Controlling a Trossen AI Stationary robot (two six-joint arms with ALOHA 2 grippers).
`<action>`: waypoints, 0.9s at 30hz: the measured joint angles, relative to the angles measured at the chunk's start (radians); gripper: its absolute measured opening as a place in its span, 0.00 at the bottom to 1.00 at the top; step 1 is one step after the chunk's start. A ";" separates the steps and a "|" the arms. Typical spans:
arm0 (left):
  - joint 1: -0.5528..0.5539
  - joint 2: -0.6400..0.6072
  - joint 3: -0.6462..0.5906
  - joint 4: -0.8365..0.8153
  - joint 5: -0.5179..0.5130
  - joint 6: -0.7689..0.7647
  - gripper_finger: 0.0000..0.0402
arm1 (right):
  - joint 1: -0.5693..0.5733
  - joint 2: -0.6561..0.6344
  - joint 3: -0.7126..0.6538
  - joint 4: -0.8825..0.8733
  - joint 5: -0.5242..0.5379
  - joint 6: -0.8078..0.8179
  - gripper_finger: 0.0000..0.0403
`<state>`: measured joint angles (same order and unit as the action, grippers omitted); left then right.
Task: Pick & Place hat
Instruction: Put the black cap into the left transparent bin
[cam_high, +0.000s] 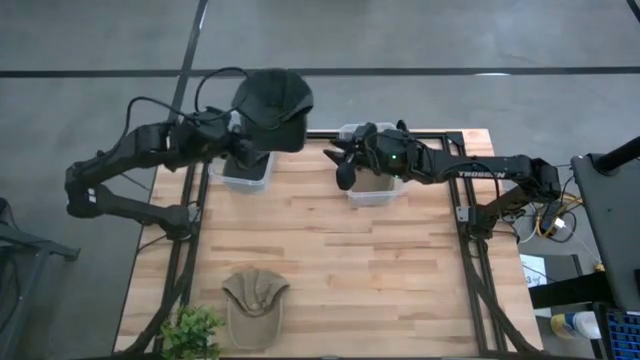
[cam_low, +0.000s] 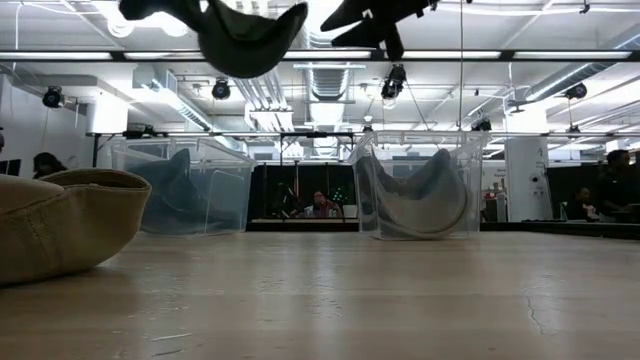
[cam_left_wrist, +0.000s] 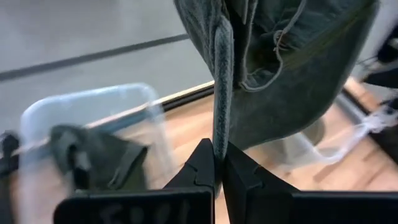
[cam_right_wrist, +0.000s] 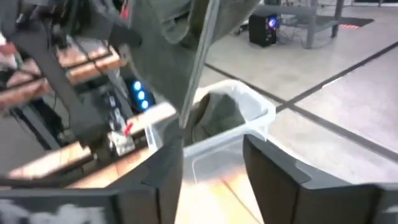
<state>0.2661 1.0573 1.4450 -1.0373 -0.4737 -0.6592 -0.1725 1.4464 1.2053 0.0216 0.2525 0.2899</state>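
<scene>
Your left gripper (cam_left_wrist: 217, 171) has its fingers pressed together on a fold of the dark hat (cam_high: 272, 108) — you can see the edge of the cloth pinched between the two tips in the left wrist view, with the rest of the hat hanging from that pinch. The hat is in the air over the far left of the table (cam_high: 330, 250), above the left bin (cam_high: 246, 172), which already holds something dark.

Your right gripper (cam_high: 343, 158) sits just to the right of the hat, over the right bin (cam_high: 372, 188), with its fingers spread and nothing between them.

What matters for you next: the hat hangs straight off the left fingers, sticking out sideways to their right, so I judge the left arm is the one to lower and release — the right arm is near but apart from the cloth.

A tan hat (cam_high: 254, 305) lies untouched at the near edge, beside a small plant (cam_high: 190, 332).
</scene>
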 joint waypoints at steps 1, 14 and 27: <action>0.010 0.000 0.013 -0.041 0.000 -0.011 0.02 | 0.001 0.000 0.000 -0.017 -0.001 -0.002 0.43; 0.148 0.004 0.025 -0.356 -0.035 -0.172 0.02 | 0.099 0.000 -0.010 -0.182 -0.002 -0.045 0.53; 0.344 0.147 0.006 -0.437 0.086 -0.075 0.02 | 0.188 0.000 -0.052 -0.213 0.001 -0.048 0.53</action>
<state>0.6098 1.2042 1.4513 -1.4741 -0.3879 -0.7338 0.0150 1.4464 1.1536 -0.1913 0.2539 0.2421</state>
